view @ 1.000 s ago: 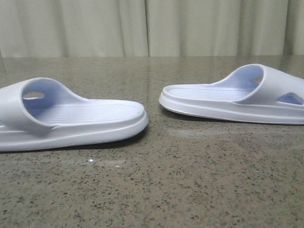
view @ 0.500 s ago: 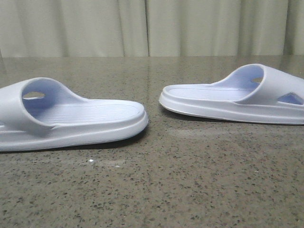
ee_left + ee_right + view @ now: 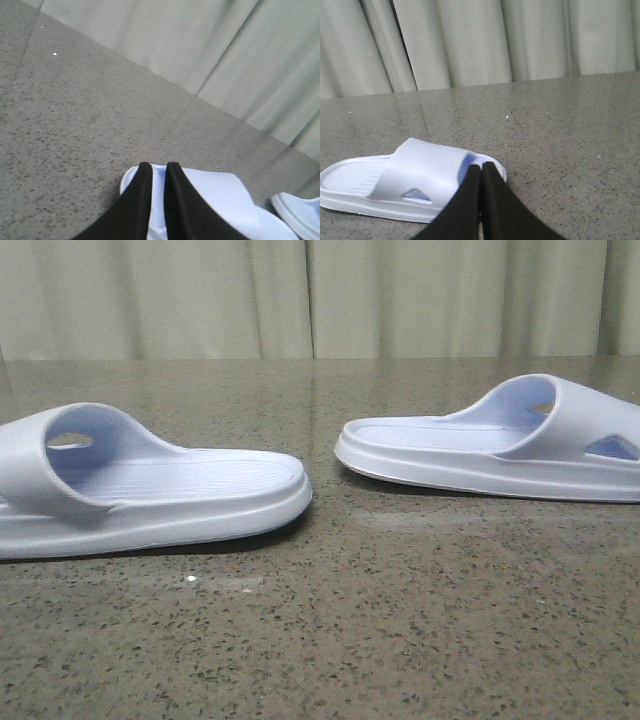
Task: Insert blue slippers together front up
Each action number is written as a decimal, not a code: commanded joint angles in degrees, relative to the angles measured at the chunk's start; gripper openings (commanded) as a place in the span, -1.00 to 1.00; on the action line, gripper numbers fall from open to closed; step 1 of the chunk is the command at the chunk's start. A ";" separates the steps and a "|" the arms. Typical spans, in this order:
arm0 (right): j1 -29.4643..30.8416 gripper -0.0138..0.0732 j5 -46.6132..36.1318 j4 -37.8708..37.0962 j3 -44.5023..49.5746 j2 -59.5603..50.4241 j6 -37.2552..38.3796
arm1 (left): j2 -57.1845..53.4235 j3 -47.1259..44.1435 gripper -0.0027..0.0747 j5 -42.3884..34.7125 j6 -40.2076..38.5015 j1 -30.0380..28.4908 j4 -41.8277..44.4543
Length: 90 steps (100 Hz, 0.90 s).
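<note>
the left gripper point(image 3: 154, 172), fingers slightly apart, and right gripper point(image 3: 481, 172), fingers about together, each hang grasping nothing, just above a slipper's toe end. the left slipper point(image 3: 150, 490) and right slipper point(image 3: 500, 445) lie apart on the stone table point(image 3: 400, 620), heels facing. grasping seems not yet begun; next, each pincer must open wider and straddle a strap. no containers show.

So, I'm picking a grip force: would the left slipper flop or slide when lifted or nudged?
The left slipper has a thick moulded sole, so it probably holds its shape rather than flopping. It looks like foam, likely light. Sitting flat on the polished stone table, it may skid rather than tip.
</note>
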State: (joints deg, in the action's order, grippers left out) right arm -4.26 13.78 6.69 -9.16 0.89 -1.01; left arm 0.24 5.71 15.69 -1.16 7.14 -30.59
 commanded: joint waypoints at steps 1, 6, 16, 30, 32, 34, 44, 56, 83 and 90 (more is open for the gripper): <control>-0.02 -0.87 -0.97 0.79 -5.58 3.93 -0.35 | 3.53 6.04 -0.89 -0.09 -0.77 0.40 -1.62; -0.02 -0.86 0.05 1.18 -7.81 6.07 -0.24 | 5.97 8.59 -0.89 1.73 -0.75 0.40 -1.62; -0.02 -0.86 2.18 1.16 -12.30 11.28 3.27 | 12.00 13.98 -0.89 6.21 -0.75 0.40 -1.62; -0.02 -0.86 6.18 1.64 -18.14 18.53 6.69 | 20.63 20.92 -0.89 11.86 -0.75 0.40 -1.42; -0.02 -0.86 6.67 1.91 -18.82 19.55 6.69 | 21.67 21.71 -0.89 12.33 -0.75 0.40 -1.42; -0.02 -0.86 7.03 2.06 -19.45 20.19 6.69 | 22.65 22.41 -0.89 12.73 -0.75 0.40 -1.42; -0.02 -0.86 8.08 3.20 -20.98 24.20 6.69 | 26.23 23.99 -0.89 12.96 -0.75 0.40 -2.60; -0.02 -0.86 8.11 5.52 -20.98 26.89 6.69 | 28.75 24.10 -0.89 12.75 -0.75 0.40 -3.76; -0.02 -0.28 6.45 8.01 -20.98 28.20 6.69 | 29.88 24.10 -0.22 12.36 -0.75 0.40 -5.11; -0.02 -0.02 5.40 8.11 -20.98 28.20 6.69 | 29.88 24.10 0.07 11.75 -0.75 0.40 -5.11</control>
State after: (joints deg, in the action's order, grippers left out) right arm -4.26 24.82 14.06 -28.12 28.45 5.48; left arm 29.47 27.74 31.46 -1.31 7.14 -33.71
